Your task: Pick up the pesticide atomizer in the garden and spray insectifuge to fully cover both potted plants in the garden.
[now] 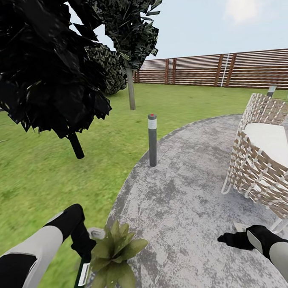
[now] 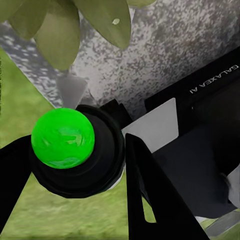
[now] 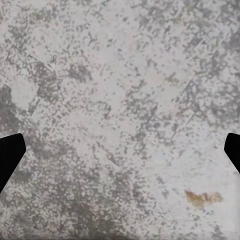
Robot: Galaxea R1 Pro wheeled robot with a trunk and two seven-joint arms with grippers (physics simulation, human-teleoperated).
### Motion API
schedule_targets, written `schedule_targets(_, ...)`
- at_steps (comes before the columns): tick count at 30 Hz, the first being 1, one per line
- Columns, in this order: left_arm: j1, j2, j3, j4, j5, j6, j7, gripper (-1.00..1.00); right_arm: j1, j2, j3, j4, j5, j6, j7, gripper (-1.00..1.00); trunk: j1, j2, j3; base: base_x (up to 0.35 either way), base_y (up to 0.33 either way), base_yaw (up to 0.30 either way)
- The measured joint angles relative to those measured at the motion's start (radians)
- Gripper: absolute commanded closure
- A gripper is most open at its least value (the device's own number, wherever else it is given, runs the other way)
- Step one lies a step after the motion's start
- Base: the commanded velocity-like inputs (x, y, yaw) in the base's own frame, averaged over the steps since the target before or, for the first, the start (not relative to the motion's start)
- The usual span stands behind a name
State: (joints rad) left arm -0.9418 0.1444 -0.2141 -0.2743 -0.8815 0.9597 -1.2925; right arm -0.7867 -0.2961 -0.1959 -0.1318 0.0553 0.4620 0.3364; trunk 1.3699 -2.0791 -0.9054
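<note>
My left gripper (image 1: 82, 253) is shut on the pesticide atomizer (image 1: 80, 276), a slim dark-green bottle with a white label that hangs down over the lawn's edge. In the left wrist view the atomizer (image 2: 75, 155) appears end-on, dark and round with a bright green ball on it, black fingers (image 2: 147, 200) on both sides. One potted plant (image 1: 113, 256), a low rosette of pointed green leaves with a small grey pot (image 1: 96, 233), stands right beside the bottle on the patio rim; its leaves (image 2: 65, 30) hang close. My right gripper (image 1: 228, 240) is open and empty above the patio (image 3: 120, 75).
A grey bollard lamp (image 1: 152, 139) stands at the round patio's (image 1: 185, 188) edge. A woven chair (image 1: 264, 162) is at the right, just beyond my right arm. A dark-leaved bush (image 1: 37, 65) and tree trunk (image 1: 131, 91) rise on the lawn; a slatted fence (image 1: 224, 71) runs behind.
</note>
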Motion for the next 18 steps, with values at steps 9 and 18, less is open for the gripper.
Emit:
schedule_targets(9, 0.0, 0.04, 0.0, 0.0, 0.0, -0.002, 0.002, 1.0, 0.0, 0.0, 0.0, 0.0, 0.0, 0.0, 0.0, -1.0, 0.0, 0.0, 0.0, 0.0, 0.0, 0.0)
schedule_targets(18, 0.0, 0.046, 0.0, -0.003, -0.001, -0.002, 0.041, 1.0, 0.0, 0.0, 0.0, 0.0, 0.0, 0.0, 0.0, -1.0, 0.0, 0.0, 0.0, 0.0, 0.0, 0.0)
